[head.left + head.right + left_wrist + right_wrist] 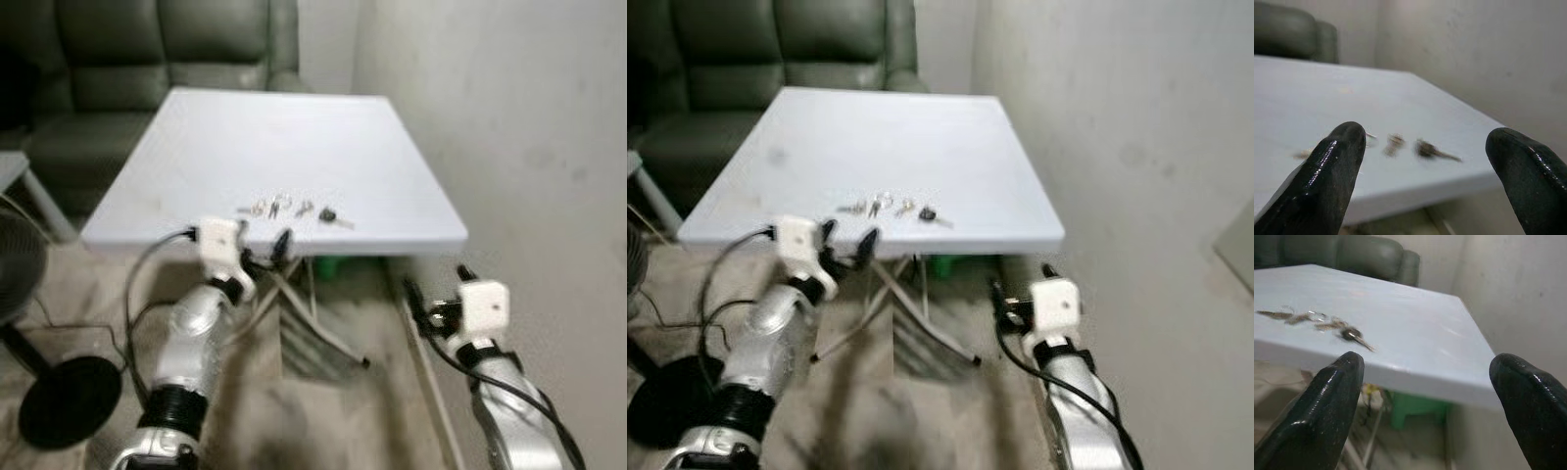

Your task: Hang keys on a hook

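While standing fan base sits on floor far left, left gripper hovers at near edge of white folding table, fingers spread, holding nothing. Keys lie in loose row on tabletop near front edge, just beyond left gripper. Right gripper hovers just in front of table's near right corner, above tabletop height, near wall, fingers apart, empty. Dark sofa behind table.
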Available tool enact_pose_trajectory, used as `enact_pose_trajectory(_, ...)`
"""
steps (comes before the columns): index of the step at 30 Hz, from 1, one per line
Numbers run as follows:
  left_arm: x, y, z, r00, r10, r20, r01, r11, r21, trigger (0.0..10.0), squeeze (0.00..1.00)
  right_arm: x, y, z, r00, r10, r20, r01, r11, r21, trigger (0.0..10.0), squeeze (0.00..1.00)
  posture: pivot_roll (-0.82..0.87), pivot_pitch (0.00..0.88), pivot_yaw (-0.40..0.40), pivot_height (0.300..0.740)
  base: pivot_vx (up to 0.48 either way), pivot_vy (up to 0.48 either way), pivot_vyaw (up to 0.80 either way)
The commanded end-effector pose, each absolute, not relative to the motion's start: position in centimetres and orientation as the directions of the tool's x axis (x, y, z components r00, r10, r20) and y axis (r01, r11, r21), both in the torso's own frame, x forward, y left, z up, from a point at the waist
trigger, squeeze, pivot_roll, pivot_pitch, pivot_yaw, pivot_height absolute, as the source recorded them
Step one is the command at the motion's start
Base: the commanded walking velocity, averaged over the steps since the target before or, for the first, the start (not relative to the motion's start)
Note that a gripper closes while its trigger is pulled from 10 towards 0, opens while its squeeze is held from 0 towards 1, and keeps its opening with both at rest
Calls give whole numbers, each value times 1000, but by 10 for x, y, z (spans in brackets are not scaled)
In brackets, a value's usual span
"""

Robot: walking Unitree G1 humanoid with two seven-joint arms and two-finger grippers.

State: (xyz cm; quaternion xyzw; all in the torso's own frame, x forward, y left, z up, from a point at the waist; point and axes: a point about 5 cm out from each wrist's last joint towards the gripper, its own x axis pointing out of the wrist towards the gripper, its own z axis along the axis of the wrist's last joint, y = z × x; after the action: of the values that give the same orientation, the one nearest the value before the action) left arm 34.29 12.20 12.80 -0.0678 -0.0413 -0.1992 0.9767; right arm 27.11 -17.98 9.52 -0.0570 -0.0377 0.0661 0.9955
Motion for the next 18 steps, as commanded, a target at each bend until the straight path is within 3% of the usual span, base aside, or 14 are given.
enact_pose_trajectory(1,343,136,128,933,-345,103,355,930,-99,10000,0,274,-169,99,982,168,86,-158,981,-113,10000,0,-97,0,-42,740,364,0,800)
enact_pose_trajectory(5,343,136,128,933,-345,103,355,930,-99,10000,0,274,-169,100,982,169,88,-159,981,-113,10000,0,-97,0,-42,740,364,0,800)
enact_pose_trajectory(14,343,135,128,933,-344,106,355,929,-103,10000,0,274,-170,101,981,164,100,-155,984,-93,10000,0,-98,0,-44,740,355,0,0)
enact_pose_trajectory(18,344,135,129,933,-342,109,354,929,-110,10000,0,274,-170,101,981,165,100,-156,983,-93,10000,0,-97,0,-44,740,289,328,0)
